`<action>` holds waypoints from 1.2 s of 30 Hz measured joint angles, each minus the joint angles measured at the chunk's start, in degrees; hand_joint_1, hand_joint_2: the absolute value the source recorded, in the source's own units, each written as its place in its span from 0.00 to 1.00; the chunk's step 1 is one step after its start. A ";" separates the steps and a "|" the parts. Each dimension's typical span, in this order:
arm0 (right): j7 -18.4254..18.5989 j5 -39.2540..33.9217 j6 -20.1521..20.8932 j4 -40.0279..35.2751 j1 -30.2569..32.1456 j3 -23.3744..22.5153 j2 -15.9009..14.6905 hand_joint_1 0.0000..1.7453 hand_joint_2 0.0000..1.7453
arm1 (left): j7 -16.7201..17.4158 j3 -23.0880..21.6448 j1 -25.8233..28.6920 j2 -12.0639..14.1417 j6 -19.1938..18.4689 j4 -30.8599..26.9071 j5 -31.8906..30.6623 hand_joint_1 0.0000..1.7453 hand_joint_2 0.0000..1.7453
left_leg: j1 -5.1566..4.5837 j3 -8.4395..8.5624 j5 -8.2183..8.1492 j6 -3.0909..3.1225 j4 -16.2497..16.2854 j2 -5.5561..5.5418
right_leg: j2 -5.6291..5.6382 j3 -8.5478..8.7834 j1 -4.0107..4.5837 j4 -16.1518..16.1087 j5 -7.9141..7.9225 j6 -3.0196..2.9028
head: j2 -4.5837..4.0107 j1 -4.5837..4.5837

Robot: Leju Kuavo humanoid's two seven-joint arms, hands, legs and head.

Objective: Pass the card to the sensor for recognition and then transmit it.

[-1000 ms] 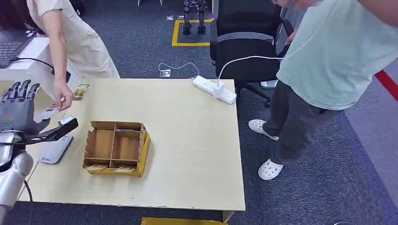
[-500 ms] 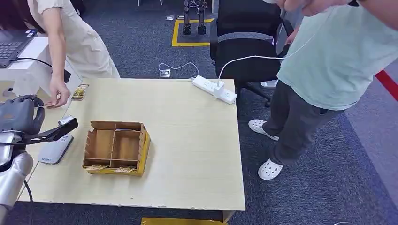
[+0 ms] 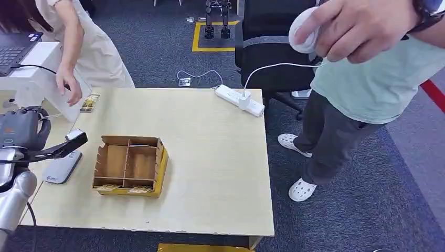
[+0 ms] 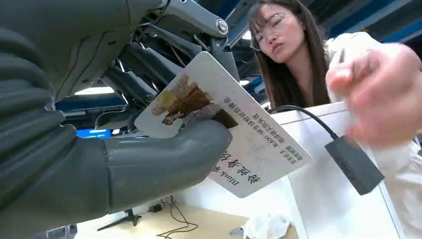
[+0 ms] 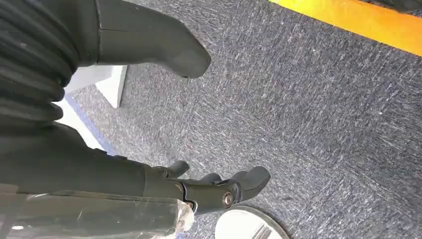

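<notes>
Since a second ago, my left hand [image 3: 21, 131] has gone from fingers spread wide to fingers curled in, and now it holds the card [image 4: 224, 134]. My thumb [image 4: 164, 159] presses on the card's picture side and my dark fingers sit behind it, so the card is pinched tight. The person's hand [image 3: 71, 86] that was down by my hand has lifted up and away, and another person's big hand [image 3: 362, 26] has come in near the top with a small white thing. My left hand is up in the air over the left edge of the worktop [image 3: 210, 157]. The grey sensor [image 3: 60, 168] lies flat on the worktop just below and a bit toward the middle from my hand, next to the brown box [image 3: 131, 165]. I think the next step is to bring the card down and over to the sensor. The card sticks out from my fingers long way first, so its free end can go over the sensor's flat top. My left hand is the close one. My right hand [image 5: 149, 124] hangs down over the floor with its fingers apart and holds nothing.
</notes>
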 joint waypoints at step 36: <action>-0.11 1.29 -0.26 -0.15 -0.01 -1.11 0.00 0.00 1.00 | 5.79 0.02 4.63 -2.03 5.31 14.91 -9.95 1.00 1.00 | 0.01 -0.02 0.00 0.00 -0.01 0.00 | 0.00 -0.01 0.01 0.00 -0.01 0.00 | 0.00 -0.02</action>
